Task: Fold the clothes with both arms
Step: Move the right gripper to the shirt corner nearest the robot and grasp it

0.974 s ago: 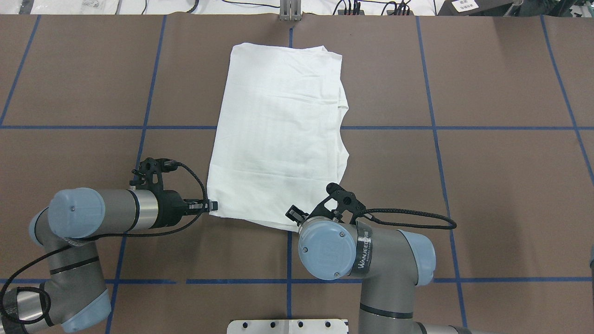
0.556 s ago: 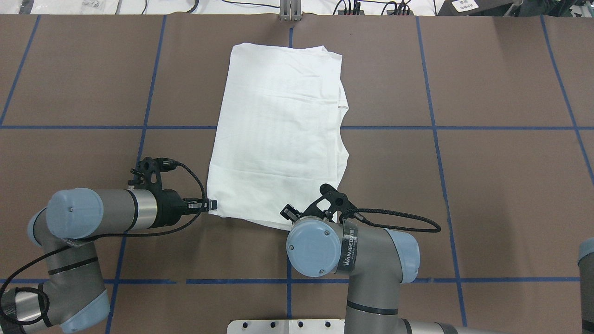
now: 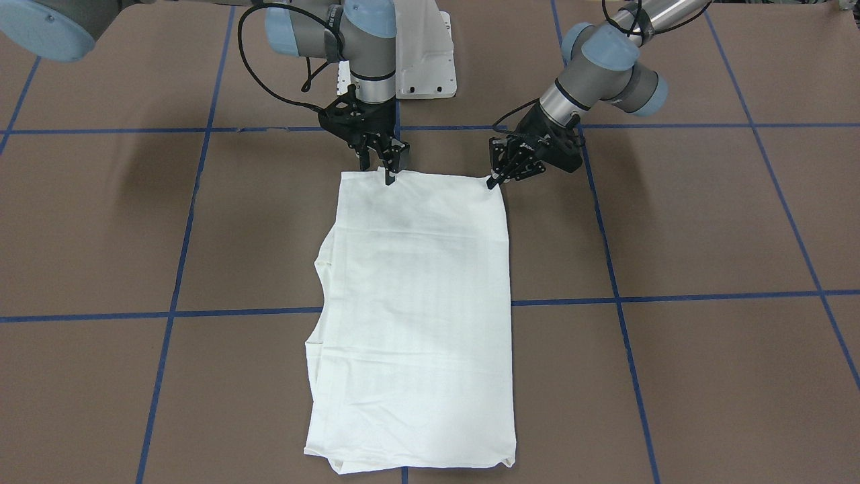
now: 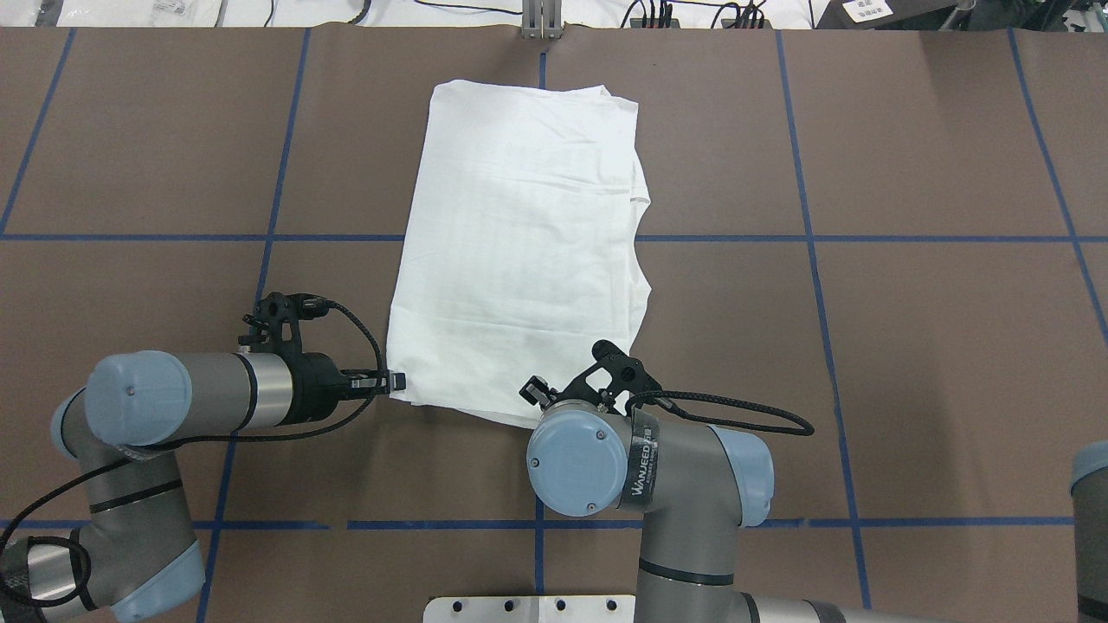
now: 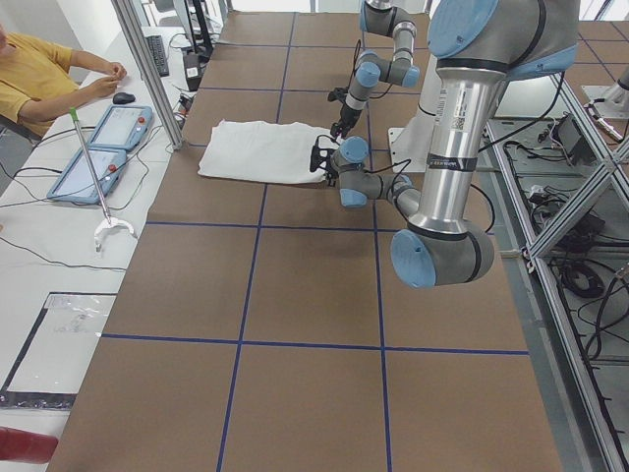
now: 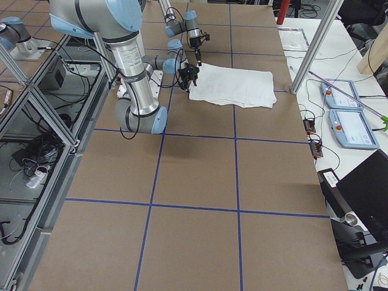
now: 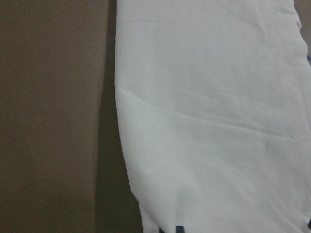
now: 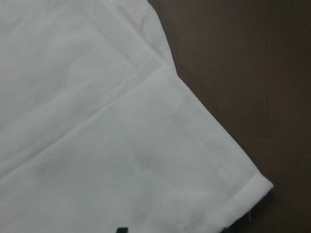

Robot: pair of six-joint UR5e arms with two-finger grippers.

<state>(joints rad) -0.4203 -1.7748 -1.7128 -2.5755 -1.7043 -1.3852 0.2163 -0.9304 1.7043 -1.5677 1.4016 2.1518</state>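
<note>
the brown table [image 4: 866, 346], gridded with blue tape, carries one white shirt [image 4: 519, 242], which lies flat in the middle of the overhead view and runs from near the top edge down to just below centre. it is already folded into a long narrow rectangle with no sleeve lying loose, so the lengthwise folds look done. a crosswise fold of the lower end up toward the top end is probably what remains.

the left arm [image 4: 216, 394] reaches in from the lower left and the right arm [image 4: 684, 476] from the bottom centre. the left gripper [image 4: 396, 382] touches the shirt's lower-left corner, but i cannot tell whether its fingers are together or clamped on the cloth. the right gripper [image 3: 379, 171], at the top centre of the front view, stands over the shirt's edge there with its fingers seemingly apart, one tip on the cloth.

a tape label [image 4: 642, 474] on the right arm reads roughly "wanjeed", its end hidden. no print or collar label shows on the shirt.
</note>
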